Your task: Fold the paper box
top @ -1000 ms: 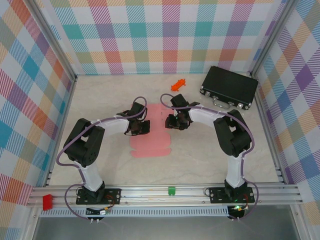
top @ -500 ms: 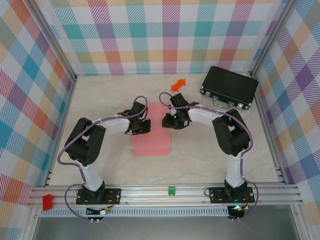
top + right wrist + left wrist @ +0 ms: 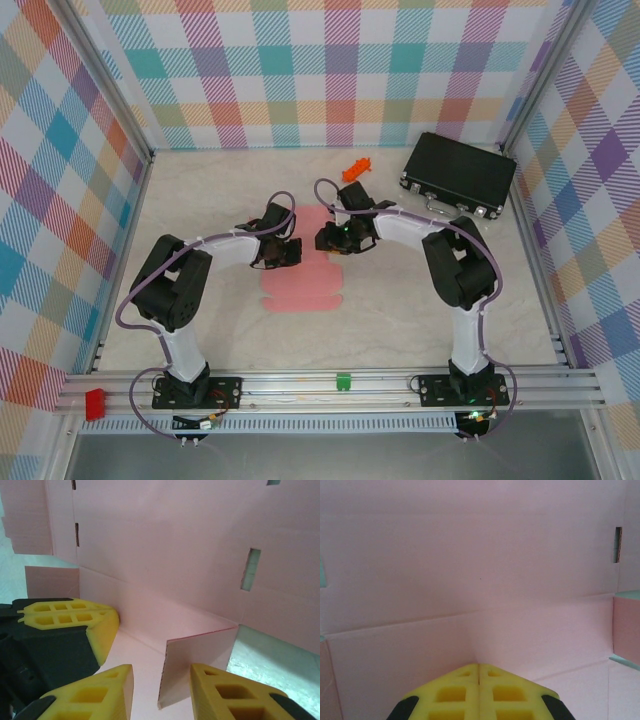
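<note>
The paper box is laid as a partly folded pink sheet at the middle of the surface. The clenched left gripper is set against its left side. A raised flap is straddled, unclamped, by the parted right gripper.

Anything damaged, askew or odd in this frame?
Nothing stands out. The paper box lies mostly flat, with no tears visible. One flap stands upright between the open fingers of the right gripper, with the shut left gripper beside it.
</note>
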Controlling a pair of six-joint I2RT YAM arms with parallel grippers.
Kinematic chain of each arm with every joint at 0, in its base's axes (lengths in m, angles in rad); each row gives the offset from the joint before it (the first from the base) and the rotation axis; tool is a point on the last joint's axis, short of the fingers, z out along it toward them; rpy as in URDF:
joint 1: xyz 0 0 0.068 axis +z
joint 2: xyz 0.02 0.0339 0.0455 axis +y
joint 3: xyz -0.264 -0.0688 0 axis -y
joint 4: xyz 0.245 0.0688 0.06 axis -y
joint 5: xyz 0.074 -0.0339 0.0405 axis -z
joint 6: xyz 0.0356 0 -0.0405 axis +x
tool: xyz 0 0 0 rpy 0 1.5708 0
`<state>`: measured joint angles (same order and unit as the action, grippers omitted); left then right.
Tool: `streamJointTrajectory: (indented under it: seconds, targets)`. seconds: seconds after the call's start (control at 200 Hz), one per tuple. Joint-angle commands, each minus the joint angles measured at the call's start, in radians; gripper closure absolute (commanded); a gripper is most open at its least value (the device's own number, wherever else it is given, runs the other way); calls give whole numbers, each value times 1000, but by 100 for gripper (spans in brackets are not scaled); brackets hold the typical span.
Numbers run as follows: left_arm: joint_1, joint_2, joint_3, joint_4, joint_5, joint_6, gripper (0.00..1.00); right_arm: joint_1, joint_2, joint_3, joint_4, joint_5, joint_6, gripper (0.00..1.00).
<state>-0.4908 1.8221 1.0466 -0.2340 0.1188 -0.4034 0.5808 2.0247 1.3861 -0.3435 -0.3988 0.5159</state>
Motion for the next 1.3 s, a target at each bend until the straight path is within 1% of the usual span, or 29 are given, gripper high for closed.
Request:
streamJointTrajectory:
  seconds: [0.0, 0.145, 0.32, 0.48, 0.56, 0.615, 0.645, 0.69, 0.74, 0.815, 0.885, 0.95, 1.04, 1.16, 1.215, 1.295]
  targets:
    - [-17, 43, -4, -78, -21, 0, 100, -1, 21, 24, -2, -21, -8, 64]
    - [-17, 47, 2, -87, -26, 15, 100, 0, 14, 27, 3, -21, -9, 65]
    - [-18, 35, 51, -144, -36, 54, 100, -2, -62, 7, -11, 65, -28, 65]
    - [-17, 2, 128, -183, -4, 64, 100, -24, -107, 15, -45, 124, -52, 64]
    - [-17, -22, 157, -195, 6, 63, 88, -38, -93, 54, -78, 114, -78, 63]
    - [-17, -45, 168, -201, 4, 61, 77, -42, -69, 97, -111, 100, -105, 62]
    - [-17, -59, 166, -201, 1, 58, 74, -42, -49, 133, -135, 94, -121, 62]
    - [-17, -80, 157, -199, -8, 50, 71, -42, -16, 185, -163, 90, -139, 62]
    - [-17, -108, 133, -194, -15, 32, 69, -42, 25, 241, -198, 76, -156, 62]
    - [-17, -154, 77, -178, -21, 0, 70, -42, 82, 323, -230, 58, -163, 63]
    - [-17, -199, 10, -155, -13, -38, 72, -42, 135, 382, -244, 44, -165, 65]
    - [-19, -232, -49, -139, -1, -72, 77, -42, 179, 439, -265, 34, -171, 68]
    - [-21, -268, -126, -109, 39, -105, 87, -41, 242, 510, -296, 15, -180, 72]
    - [-26, -292, -199, -76, 58, -126, 95, -39, 309, 582, -334, -7, -190, 76]
    - [-26, -293, -217, -73, 59, -128, 97, -37, 331, 600, -347, -10, -191, 77]
    - [-26, -292, -230, -79, 43, -127, 98, -36, 353, 607, -363, 2, -189, 77]
